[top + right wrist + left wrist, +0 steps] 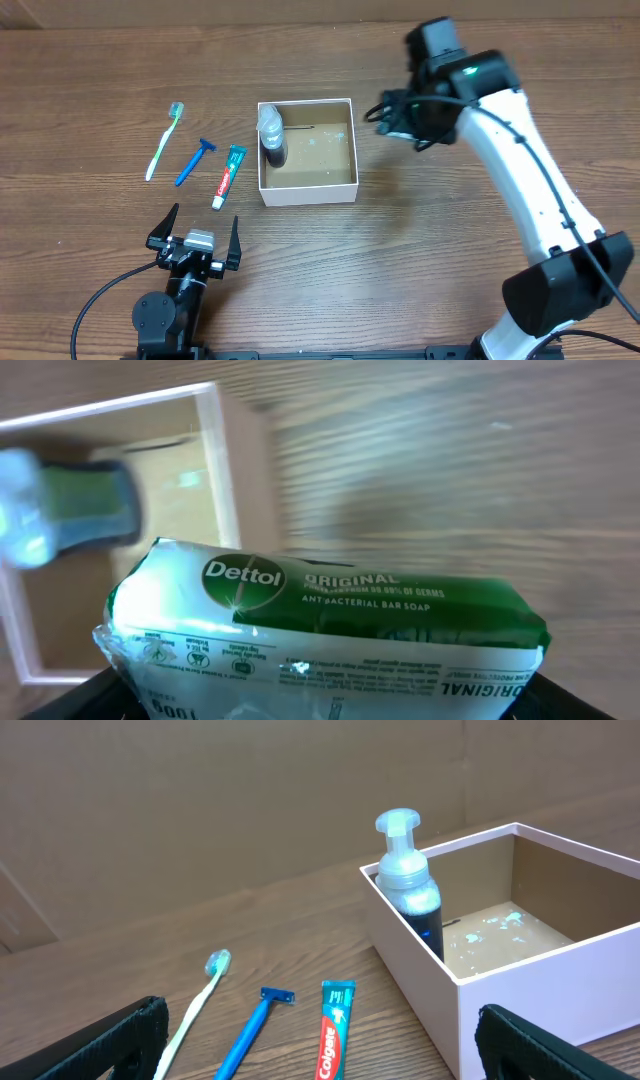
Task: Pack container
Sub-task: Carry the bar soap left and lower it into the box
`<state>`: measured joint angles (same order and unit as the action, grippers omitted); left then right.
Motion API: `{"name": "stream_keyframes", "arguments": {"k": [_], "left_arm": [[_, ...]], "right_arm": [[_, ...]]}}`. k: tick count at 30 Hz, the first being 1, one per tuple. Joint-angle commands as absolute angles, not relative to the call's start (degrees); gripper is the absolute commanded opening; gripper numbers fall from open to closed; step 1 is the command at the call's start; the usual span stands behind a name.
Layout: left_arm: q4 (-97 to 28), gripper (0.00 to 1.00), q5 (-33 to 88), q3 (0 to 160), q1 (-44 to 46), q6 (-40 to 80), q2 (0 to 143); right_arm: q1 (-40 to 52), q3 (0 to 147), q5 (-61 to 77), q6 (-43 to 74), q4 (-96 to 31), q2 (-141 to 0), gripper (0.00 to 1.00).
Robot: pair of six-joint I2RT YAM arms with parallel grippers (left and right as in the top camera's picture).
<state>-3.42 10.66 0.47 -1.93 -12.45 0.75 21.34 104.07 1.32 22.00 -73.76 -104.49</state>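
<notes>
The container (308, 192) is a small square white-walled box with a brown floor, mid-table. A dark pump bottle (272, 138) stands in its left corner, and it also shows in the left wrist view (410, 890). My right gripper (392, 115) hovers just right of the box, shut on a green and white Dettol soap bar (320, 635); in the right wrist view the box (228, 480) lies to the upper left. My left gripper (196, 243) is open and empty near the front edge. A toothbrush (165, 140), blue razor (194, 161) and Colgate toothpaste tube (229, 176) lie left of the box.
The toothbrush (195, 1010), razor (255, 1030) and toothpaste tube (333, 1030) lie on the wooden table between the left gripper's fingers and the box wall (500, 1000). A brown cardboard wall stands behind the table.
</notes>
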Motion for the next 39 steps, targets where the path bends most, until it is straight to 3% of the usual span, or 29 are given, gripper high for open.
{"name": "stream_keyframes", "arguments": {"k": [1, 7, 14, 39], "left_arm": [[-3.4, 1.00, 10.3, 0.3, -2.2, -12.7, 0.3], [-3.4, 1.00, 10.3, 0.3, -2.2, -12.7, 0.3], [-3.4, 1.00, 10.3, 0.3, -2.2, -12.7, 0.3], [-3.4, 1.00, 10.3, 0.3, -2.2, -12.7, 0.3]], "right_arm": [[27.3, 105.3, 1.6, 23.9, -69.8, -103.2, 0.68], [33.5, 105.2, 1.5, 24.1, -60.5, -103.6, 0.72], [34.3, 104.1, 0.9, 24.0, -53.3, -108.2, 0.71], [34.2, 102.7, -6.2, 22.1, -48.1, -121.3, 0.70]]}}
